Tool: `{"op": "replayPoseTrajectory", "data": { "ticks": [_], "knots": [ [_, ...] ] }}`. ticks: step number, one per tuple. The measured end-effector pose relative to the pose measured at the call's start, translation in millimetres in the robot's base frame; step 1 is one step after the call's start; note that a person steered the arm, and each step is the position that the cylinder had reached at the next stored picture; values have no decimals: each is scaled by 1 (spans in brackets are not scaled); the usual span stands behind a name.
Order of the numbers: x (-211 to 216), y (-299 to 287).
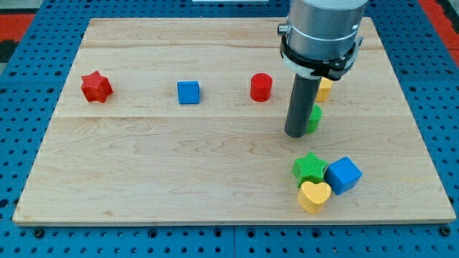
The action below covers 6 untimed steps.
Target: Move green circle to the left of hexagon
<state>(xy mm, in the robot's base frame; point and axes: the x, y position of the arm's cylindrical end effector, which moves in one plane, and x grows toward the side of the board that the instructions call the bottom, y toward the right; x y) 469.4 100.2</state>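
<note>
One green circle (pixel 315 117) was half hidden, touching my tip (pixel 296 134) on the view's right, just below the yellow hexagon (pixel 324 89). Bare wooden board (pixel 165 165) was seen leftward; no jaws were fitted.

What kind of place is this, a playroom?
More likely a robot lab bench: a wooden board lies on a blue pegboard table, and my tip pushes blocks like the red star.

On my wooden board (pixel 143 165) I see a red star (pixel 95 87) near the view's left, a blue cube (pixel 188 92) and a red cylinder (pixel 261 87) in one row. Lower right, a green star (pixel 310 167), blue cube (pixel 343 174) and yellow heart (pixel 314 196) cluster, touching.
</note>
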Motion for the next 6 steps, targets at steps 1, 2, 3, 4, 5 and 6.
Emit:
{"op": "replayPoseTrajectory", "data": {
  "ticks": [1,2,3,4,5,6],
  "knots": [
    [-12,-9],
    [-17,0],
    [-18,37],
    [-23,69],
    [-33,91],
    [-52,101]
  ]
}}
